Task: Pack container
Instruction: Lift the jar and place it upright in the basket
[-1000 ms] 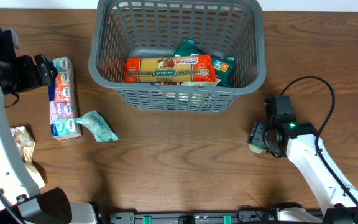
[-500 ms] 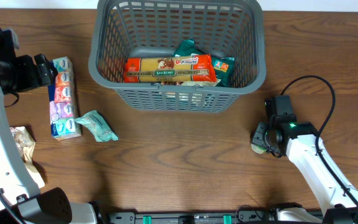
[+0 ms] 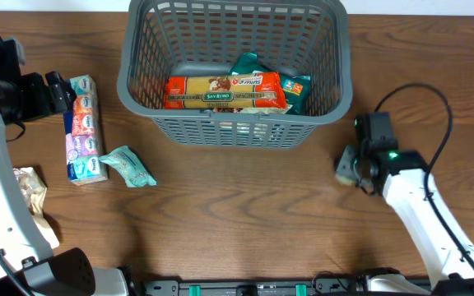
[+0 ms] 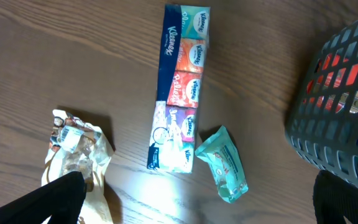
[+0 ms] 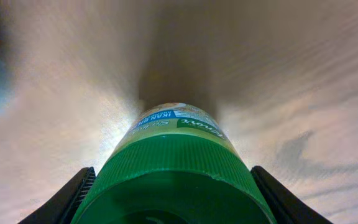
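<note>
The container [image 3: 233, 130], a dark grey lattice basket, stands at the far middle of the table and holds a spaghetti pack [image 3: 225, 92] and teal packets [image 3: 295, 87]. Its corner shows in the left wrist view [image 4: 340, 106]. My right gripper [image 3: 348, 166] is to the right of the basket's front. It is shut on a green-capped jar [image 5: 174, 168], which is mostly hidden under the gripper in the overhead view. My left gripper [image 3: 60, 94] is open and empty above the table at the far left [image 4: 197, 205], beside a Kleenex tissue pack [image 3: 84, 129].
The Kleenex pack [image 4: 179, 87] lies lengthwise at the left. A teal pouch [image 3: 128, 166] lies next to its near end [image 4: 224, 163]. A crinkly clear snack bag [image 3: 30, 193] lies at the left edge [image 4: 76, 155]. A black cable [image 3: 434, 99] loops above the right arm.
My right gripper has moved with the jar toward the far side of the table, closer to the basket's right front corner. The left arm and the items on the left have not moved.
</note>
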Controlling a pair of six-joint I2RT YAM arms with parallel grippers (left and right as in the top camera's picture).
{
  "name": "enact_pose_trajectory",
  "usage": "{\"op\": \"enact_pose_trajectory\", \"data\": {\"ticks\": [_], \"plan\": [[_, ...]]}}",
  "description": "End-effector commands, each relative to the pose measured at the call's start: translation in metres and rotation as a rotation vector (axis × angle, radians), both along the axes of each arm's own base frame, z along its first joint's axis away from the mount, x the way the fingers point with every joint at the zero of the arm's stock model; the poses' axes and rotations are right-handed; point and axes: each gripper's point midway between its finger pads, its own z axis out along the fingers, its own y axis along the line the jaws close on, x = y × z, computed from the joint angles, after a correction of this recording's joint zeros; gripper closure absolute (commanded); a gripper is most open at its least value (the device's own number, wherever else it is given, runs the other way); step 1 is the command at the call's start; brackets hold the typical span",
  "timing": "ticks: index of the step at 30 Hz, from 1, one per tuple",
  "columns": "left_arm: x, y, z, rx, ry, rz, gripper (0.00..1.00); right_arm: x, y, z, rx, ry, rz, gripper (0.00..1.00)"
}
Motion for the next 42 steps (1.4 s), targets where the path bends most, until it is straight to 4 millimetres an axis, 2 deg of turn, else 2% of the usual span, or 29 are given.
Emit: {"op": "enact_pose_trajectory", "data": {"ticks": [1,4,8,15,17,19,21,23,25,28,32,35,38,42], "plan": [[-0.002,0.000,0.004,0.007,-0.012,-0.006,0.01,0.029,-0.013,0.044,-0.094,-0.113,-0.011,0.99],[-0.002,0.000,0.004,0.008,-0.013,-0.006,0.01,0.043,-0.026,0.076,-0.140,-0.174,-0.053,0.99],[-0.001,0.001,0.005,0.008,-0.015,-0.006,0.01,0.064,-0.042,0.131,-0.190,-0.301,-0.116,0.99],[-0.001,0.001,0.005,0.008,-0.016,-0.006,0.01,0.095,-0.036,0.234,-0.249,-0.518,0.026,0.99],[-0.001,0.001,0.005,0.008,-0.016,-0.006,0.01,0.105,-0.021,0.262,-0.258,-0.574,0.156,0.99],[-0.001,0.001,0.005,0.008,-0.016,-0.006,0.01,0.112,-0.002,0.281,-0.248,-0.608,0.291,0.99],[-0.001,0.001,0.005,0.008,-0.016,-0.006,0.01,0.120,0.029,0.298,-0.212,-0.638,0.482,0.99],[-0.001,0.001,0.004,0.008,-0.015,-0.006,0.01,0.127,0.057,0.307,-0.174,-0.645,0.632,0.99],[-0.001,0.001,0.004,0.008,-0.015,-0.006,0.01,0.137,0.078,0.308,-0.155,-0.626,0.736,0.99],[-0.001,0.001,0.004,0.008,-0.014,-0.006,0.01,0.153,0.107,0.300,-0.152,-0.577,0.865,0.99],[-0.001,0.001,0.004,0.008,-0.014,-0.006,0.01,0.179,0.143,0.271,-0.161,-0.517,0.985,0.99],[-0.002,0.000,0.004,0.008,-0.014,-0.006,0.01,0.195,0.166,0.237,-0.139,-0.465,1.039,0.99],[-0.002,0.000,0.004,0.008,-0.014,-0.006,0.02,0.202,0.187,0.189,-0.077,-0.370,1.109,0.99],[-0.002,0.000,0.004,0.008,-0.014,-0.006,0.01,0.211,0.194,0.134,-0.037,-0.252,1.123,0.99]]}}
